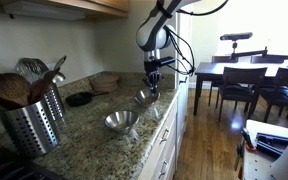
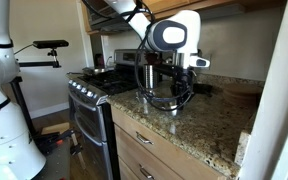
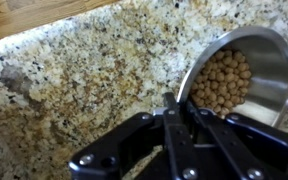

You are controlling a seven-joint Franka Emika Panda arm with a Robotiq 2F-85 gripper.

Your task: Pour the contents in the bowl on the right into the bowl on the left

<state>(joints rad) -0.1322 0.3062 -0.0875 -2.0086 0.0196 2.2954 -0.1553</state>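
Fingers [image 3: 170,118] pinched on the pellet bowl [image 3: 234,75].
In an exterior view my fingers [image 1: 153,86] sit on the pellet bowl [image 1: 147,97] by the worktop's [image 1: 79,135] front edge, second bowl [image 1: 121,121] near it. In an exterior view the fingers [image 2: 181,82] hang low over the worktop [image 2: 204,125]. Wrist view: they press together on the rim; brown pellets lie in the bowl.

Bowl [image 3: 274,55] of pellets [image 3: 224,80] — gripper [image 3: 174,102] tight on rim
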